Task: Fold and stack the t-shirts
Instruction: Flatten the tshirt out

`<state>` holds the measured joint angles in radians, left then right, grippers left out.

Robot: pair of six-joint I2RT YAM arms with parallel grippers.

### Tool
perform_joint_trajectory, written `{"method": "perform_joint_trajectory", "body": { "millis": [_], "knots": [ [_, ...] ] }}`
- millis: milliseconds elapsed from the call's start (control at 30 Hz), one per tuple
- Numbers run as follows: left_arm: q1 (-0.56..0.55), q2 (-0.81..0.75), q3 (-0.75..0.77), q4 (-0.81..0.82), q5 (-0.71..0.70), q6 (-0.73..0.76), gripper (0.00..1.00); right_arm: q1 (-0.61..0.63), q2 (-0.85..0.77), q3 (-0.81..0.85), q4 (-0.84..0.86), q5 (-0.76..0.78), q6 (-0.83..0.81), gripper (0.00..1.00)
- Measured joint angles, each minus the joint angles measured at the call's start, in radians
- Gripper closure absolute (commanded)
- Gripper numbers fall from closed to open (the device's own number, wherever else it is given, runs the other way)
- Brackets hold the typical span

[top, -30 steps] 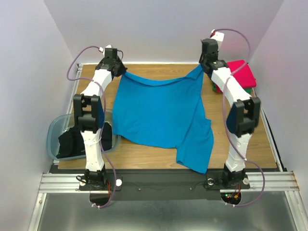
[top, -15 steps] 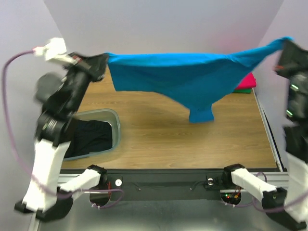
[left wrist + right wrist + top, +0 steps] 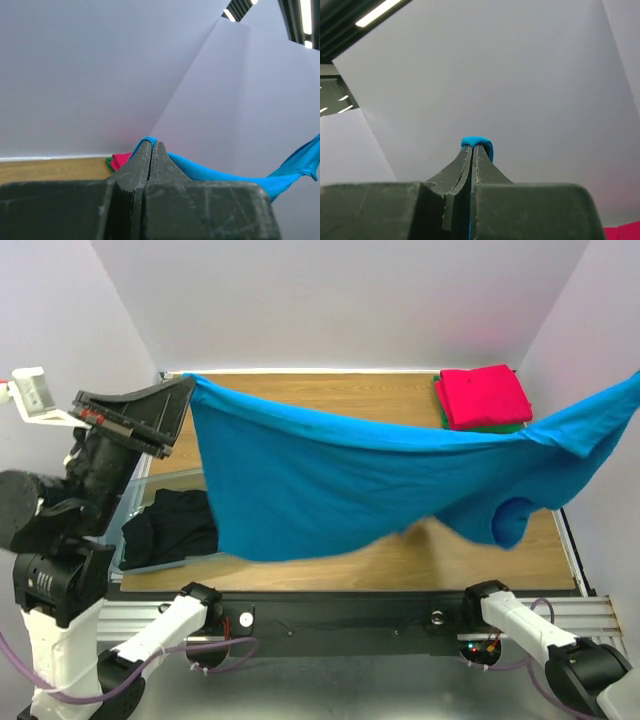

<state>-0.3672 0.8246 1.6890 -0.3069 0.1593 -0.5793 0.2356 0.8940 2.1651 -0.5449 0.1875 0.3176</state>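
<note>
The left end effector [image 3: 151, 146] and right end effector [image 3: 473, 148] clamp tight on the raised blue t-shirt [image 3: 340, 480].

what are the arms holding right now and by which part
The bright blue cloth t-shirt, stretched between both arms: left jaws shut on its left top corner, right jaws on its right top corner.

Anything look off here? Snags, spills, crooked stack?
Nothing broken or spilled. Blue t-shirt hangs stretched between left gripper and right gripper, sagging unevenly, a sleeve dangling at its right end. Red-pink shirt sits folded on green one.
</note>
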Motion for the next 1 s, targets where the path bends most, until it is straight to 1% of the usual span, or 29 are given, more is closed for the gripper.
{"method": "perform_joint_trajectory", "body": {
  "millis": [167,233,333,400,433,533,567,600,633,667,733,800,833,900,1000],
  "knots": [
    [-0.001,0.079,0.000,-0.013,-0.085,0.002,1.00,0.000,0.105,-0.023,0.009,0.081,-0.019,1.00],
    [-0.002,0.162,0.000,-0.014,-0.167,0.002,1.00,0.000,0.157,-0.052,0.035,0.126,-0.031,1.00],
    [0.002,0.304,0.000,-0.003,-0.248,0.002,1.00,0.000,0.284,-0.144,0.090,0.202,-0.048,1.00],
    [0.026,0.466,0.001,0.021,-0.287,0.000,1.00,0.000,0.390,-0.214,0.140,0.240,-0.060,1.00],
    [0.036,0.523,0.002,0.029,-0.292,-0.002,1.00,0.000,0.460,-0.256,0.173,0.259,-0.065,1.00],
    [0.091,0.827,0.034,0.066,-0.286,-0.006,1.00,-0.007,0.678,-0.344,0.235,0.279,-0.072,1.00],
    [0.111,0.962,0.058,0.067,-0.280,-0.008,1.00,-0.007,0.744,-0.355,0.240,0.280,-0.073,1.00],
    [0.122,1.040,0.073,0.071,-0.274,-0.008,1.00,-0.009,0.808,-0.360,0.246,0.278,-0.072,1.00],
    [0.135,1.154,0.105,0.069,-0.263,-0.008,1.00,-0.013,0.904,-0.361,0.257,0.275,-0.069,1.00],
    [0.143,1.246,0.128,0.064,-0.259,-0.007,1.00,-0.016,0.966,-0.358,0.265,0.271,-0.064,1.00],
    [0.157,1.417,0.206,0.037,-0.254,-0.006,1.00,-0.026,1.113,-0.315,0.263,0.263,-0.055,1.00],
    [0.169,1.556,0.297,-0.003,-0.254,-0.005,1.00,-0.035,1.230,-0.257,0.270,0.251,-0.051,1.00],
    [0.172,1.596,0.342,-0.002,-0.253,-0.006,1.00,-0.039,1.273,-0.230,0.269,0.248,-0.051,1.00],
    [0.180,1.630,0.443,-0.001,-0.250,-0.005,1.00,-0.041,1.360,-0.172,0.274,0.239,-0.051,1.00],
    [0.191,1.629,0.499,0.029,-0.249,-0.005,1.00,-0.046,1.436,-0.111,0.278,0.229,-0.052,0.99]
  ]
}}
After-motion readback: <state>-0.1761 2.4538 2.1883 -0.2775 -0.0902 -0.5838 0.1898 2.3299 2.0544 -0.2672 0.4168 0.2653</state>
